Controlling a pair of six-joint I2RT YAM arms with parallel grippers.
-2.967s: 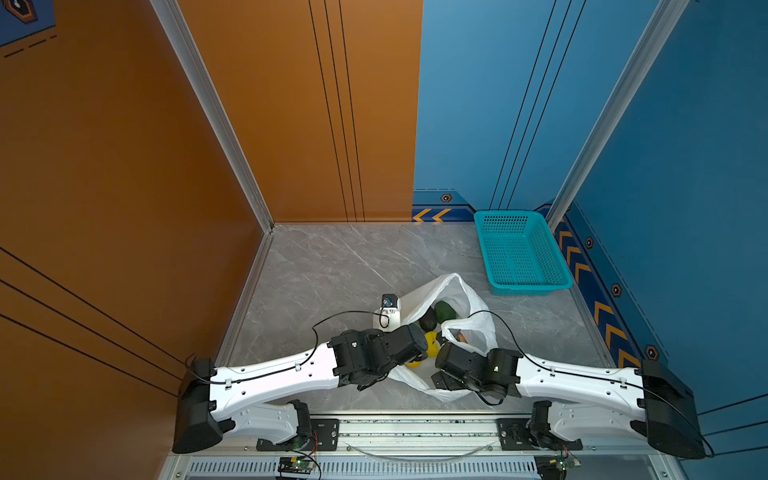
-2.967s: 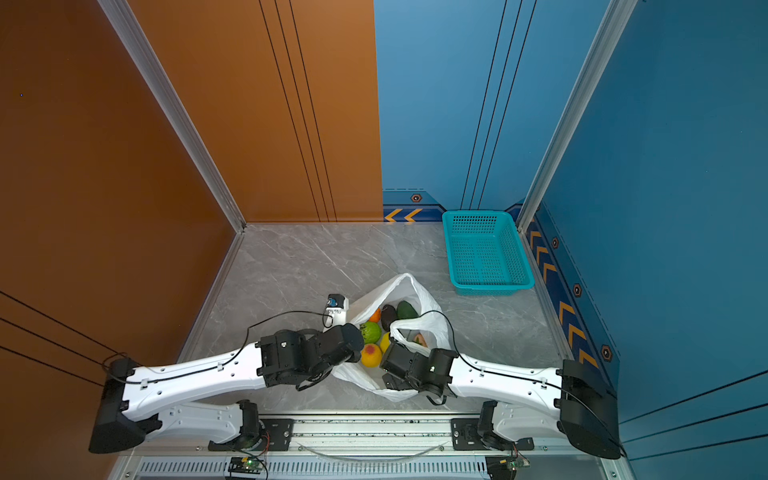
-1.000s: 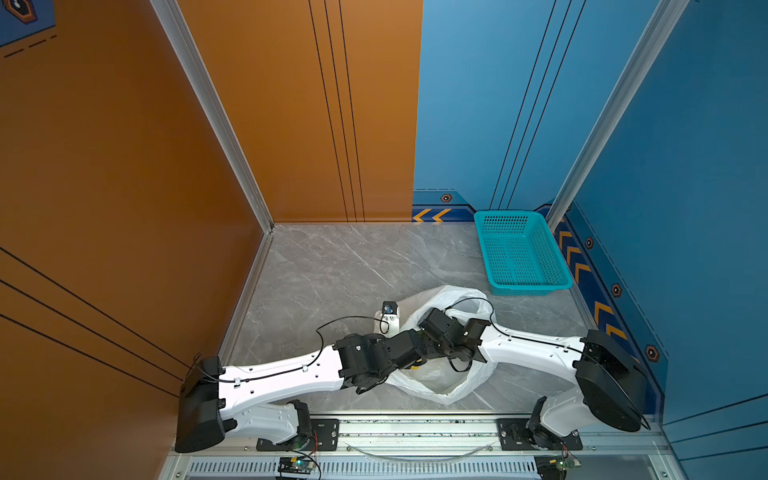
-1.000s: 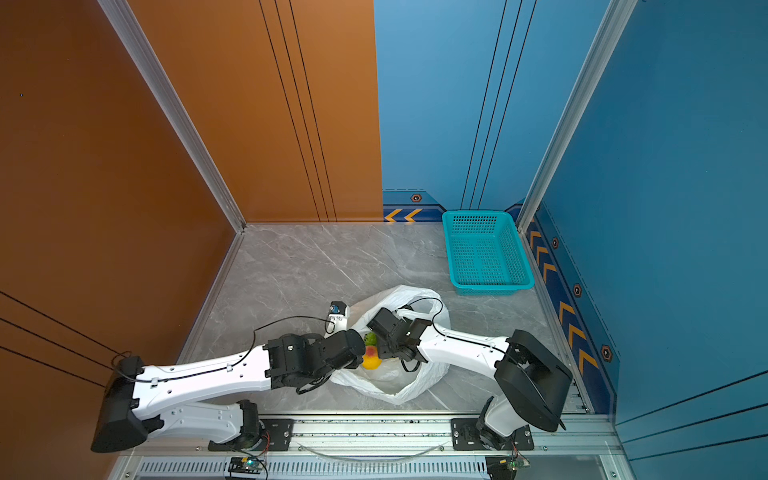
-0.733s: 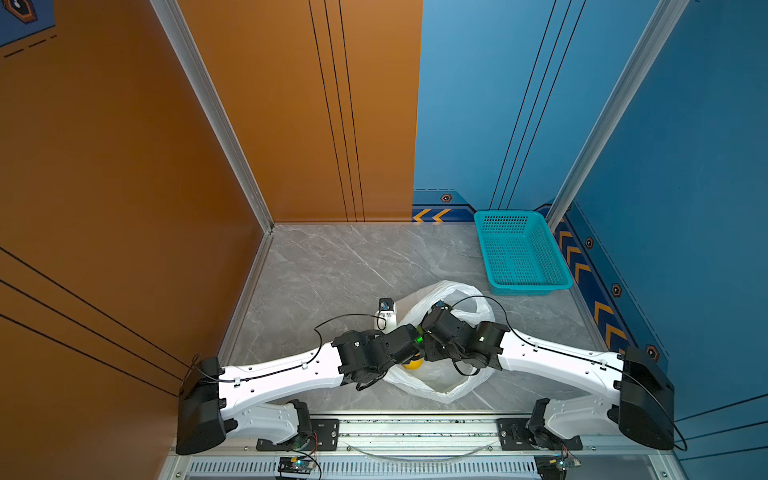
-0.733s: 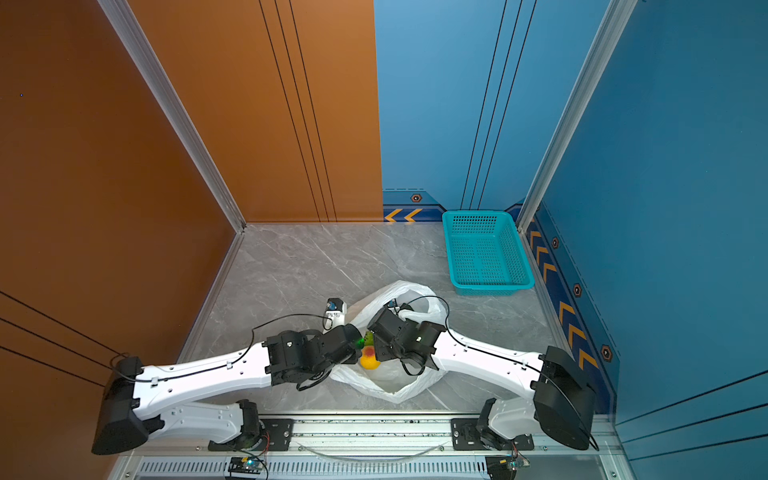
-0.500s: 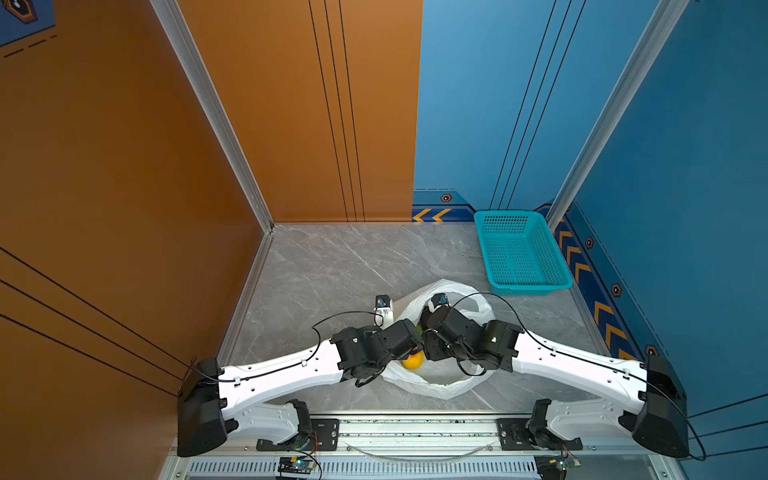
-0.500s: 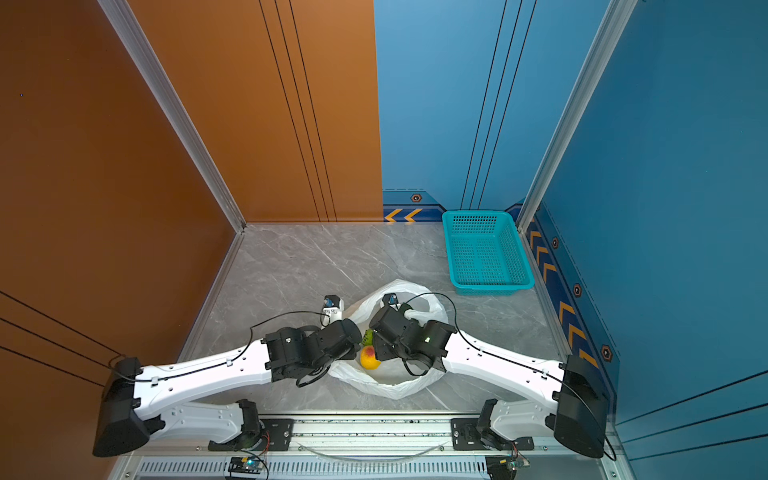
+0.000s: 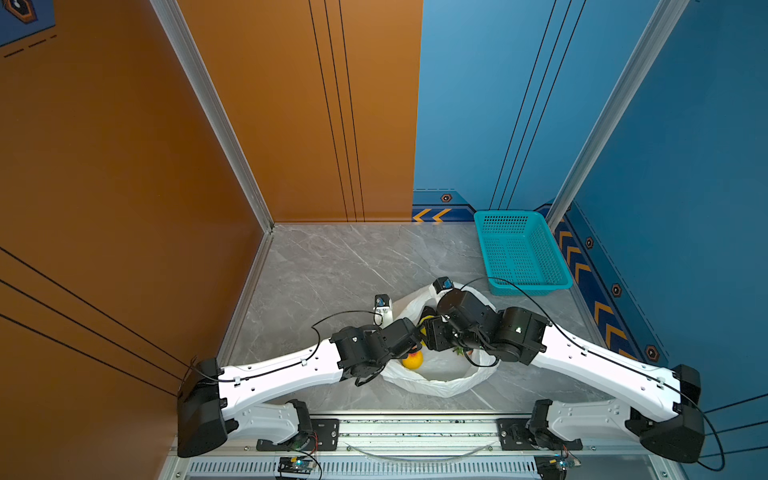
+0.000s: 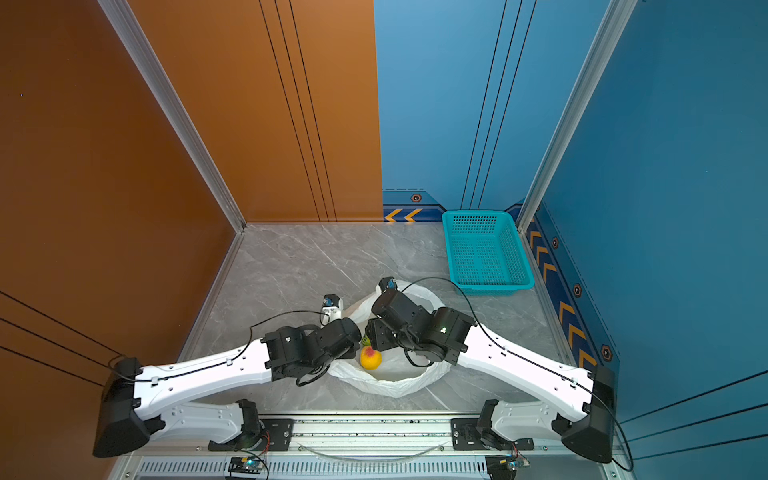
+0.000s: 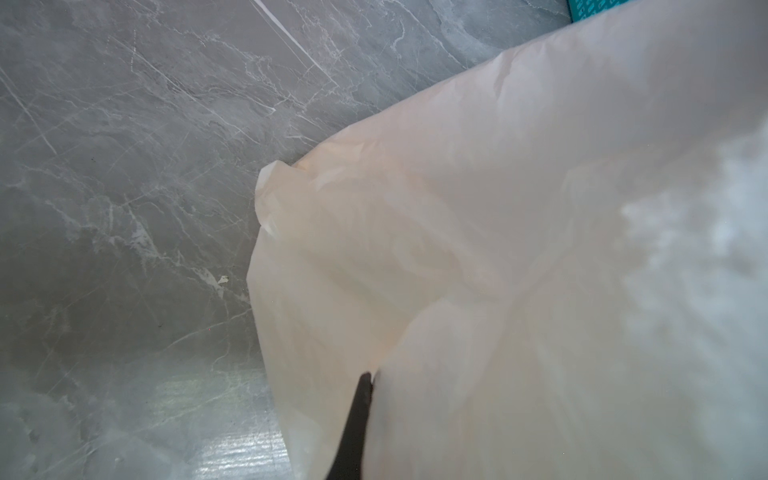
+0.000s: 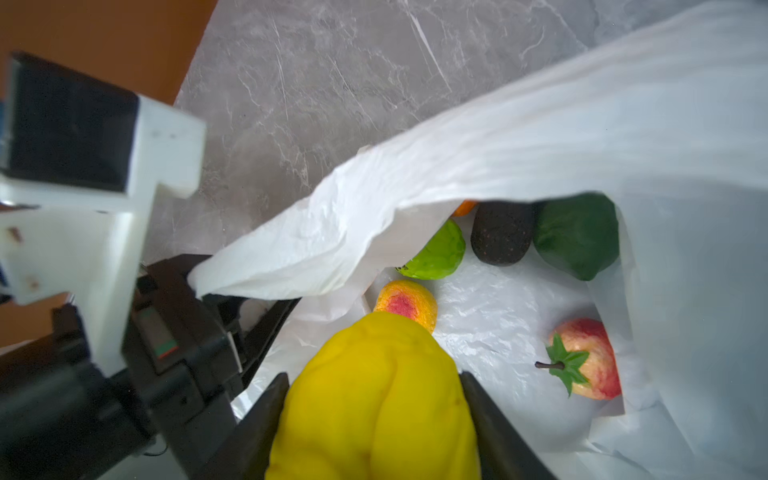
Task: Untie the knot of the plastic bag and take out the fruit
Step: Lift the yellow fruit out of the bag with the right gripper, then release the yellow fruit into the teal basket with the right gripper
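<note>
While the left gripper point(image 11: 360, 399) is pinched shut on the left rim of the thin, crinkly white plastic bag point(image 9: 436, 384), holding its mouth open with no knot visible, the right gripper point(image 12: 372, 380) reaches in from the right, jaws half spread against both flanks of a bumpy yellow fruit point(image 12: 374, 424). A matte black avocado point(image 12: 500, 237) lies deeper inside, and the perforated teal basket point(image 9: 519, 249) stands well apart rightward, nearer the right arm.

Seven fruit point(image 12: 374, 395), one bag point(image 12: 540, 124), one basket point(image 9: 519, 253)
</note>
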